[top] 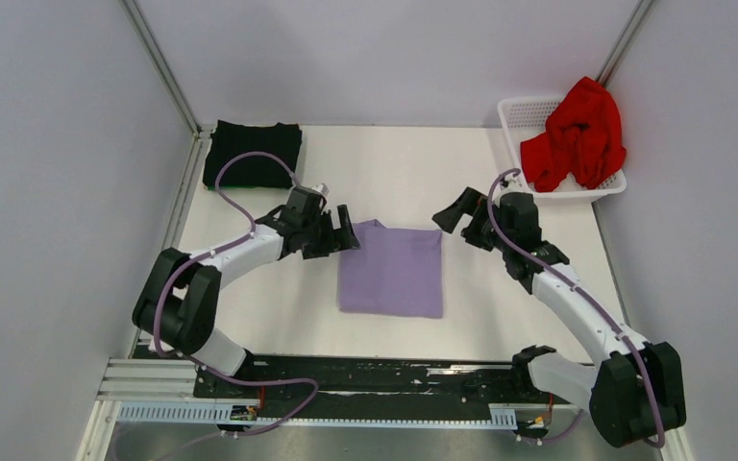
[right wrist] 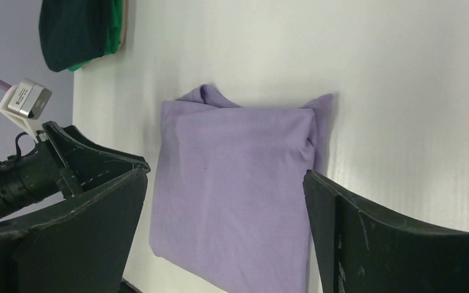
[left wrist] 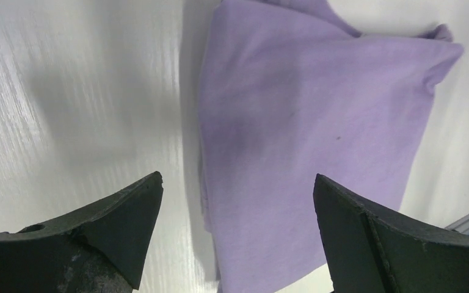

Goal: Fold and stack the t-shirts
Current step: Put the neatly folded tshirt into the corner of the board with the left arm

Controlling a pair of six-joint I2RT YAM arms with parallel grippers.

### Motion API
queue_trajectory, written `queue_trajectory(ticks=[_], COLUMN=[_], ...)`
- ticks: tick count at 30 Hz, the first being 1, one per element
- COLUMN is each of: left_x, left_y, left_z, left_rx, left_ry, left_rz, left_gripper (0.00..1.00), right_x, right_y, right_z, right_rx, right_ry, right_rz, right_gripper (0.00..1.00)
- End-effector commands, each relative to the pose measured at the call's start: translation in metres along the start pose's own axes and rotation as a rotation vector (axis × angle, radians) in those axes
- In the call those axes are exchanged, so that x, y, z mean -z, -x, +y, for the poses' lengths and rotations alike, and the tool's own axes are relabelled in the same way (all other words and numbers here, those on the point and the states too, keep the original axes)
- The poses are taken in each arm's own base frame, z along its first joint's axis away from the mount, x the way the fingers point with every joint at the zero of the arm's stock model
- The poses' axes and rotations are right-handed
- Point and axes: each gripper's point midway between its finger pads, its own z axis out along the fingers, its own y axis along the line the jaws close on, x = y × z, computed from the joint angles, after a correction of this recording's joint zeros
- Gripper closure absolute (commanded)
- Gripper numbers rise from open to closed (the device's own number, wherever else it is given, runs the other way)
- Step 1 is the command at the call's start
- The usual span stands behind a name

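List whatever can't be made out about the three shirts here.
- Red t-shirt, top view: crumpled heap hides the basket floor under it.
- Black t-shirt, right wrist view: cut by the top edge; the green edge beside it is unidentifiable.
- Lavender t-shirt, left wrist view: lower edge runs off frame.

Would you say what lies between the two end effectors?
The folded lavender t-shirt, between the left end effector and right end effector, in the top view.

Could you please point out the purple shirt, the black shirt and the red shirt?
purple shirt (top: 391, 271), top view, its flat centre.
black shirt (top: 253, 152), top view, its folded centre.
red shirt (top: 577, 134), top view, its bunched middle.
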Motion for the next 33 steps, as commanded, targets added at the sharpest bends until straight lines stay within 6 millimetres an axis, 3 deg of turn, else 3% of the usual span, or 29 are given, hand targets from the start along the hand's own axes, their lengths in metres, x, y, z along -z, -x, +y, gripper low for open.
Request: queue_trajectory(ticks=[1, 7, 10, 14, 15, 18, 19, 22, 28, 30, 33], left_x=[-0.012, -0.037, -0.046, -0.061, -0.061, -0.068, -0.067, -0.066, -0.037, -0.033, -0.025], left_y=[-0.019, -0.05, -0.063, -0.082, -0.081, -0.079, -0.073, -0.045, 0.055, 0.092, 0.135], left_z=[0.01, 0.004, 0.0, 0.003, 0.003, 0.013, 0.012, 0.024, 0.032, 0.027, 0.036], left_rx=[-0.035, -0.073, -0.109, -0.165, -0.179, -0.25, -0.26, -0.332, -0.494, -0.507, -0.565], left_ry=[0.048, 0.07, 0.113, 0.21, 0.238, 0.365, 0.391, 0.533, 0.807, 0.81, 0.849], left_rz=[0.05, 0.149, 0.18, 0.224, 0.226, 0.208, 0.202, 0.131, -0.102, -0.158, -0.201], left_gripper=[0.0, 0.03, 0.14, 0.49, 0.63, 0.9, 0.99, 1.0, 1.0, 1.0, 1.0], right_x=[0.015, 0.029, 0.033, 0.038, 0.039, 0.042, 0.044, 0.046, 0.047, 0.047, 0.047], right_y=[0.001, 0.003, 0.009, 0.012, 0.013, 0.014, 0.014, 0.017, 0.02, 0.021, 0.023], right_z=[-0.034, -0.045, -0.05, -0.053, -0.053, -0.055, -0.056, -0.059, -0.063, -0.066, -0.069], right_rx=[-0.006, 0.013, 0.02, 0.03, 0.032, 0.038, 0.039, 0.046, 0.071, 0.07, 0.072], right_ry=[-0.156, -0.206, -0.234, -0.247, -0.248, -0.254, -0.257, -0.27, -0.293, -0.305, -0.322], right_rz=[-0.074, -0.111, -0.142, -0.165, -0.169, -0.185, -0.193, -0.212, -0.225, -0.231, -0.242], right_gripper=[0.0, 0.0, 0.0, 0.0, 0.0, 0.0, 0.0, 0.0, 0.0, 0.0, 0.0])
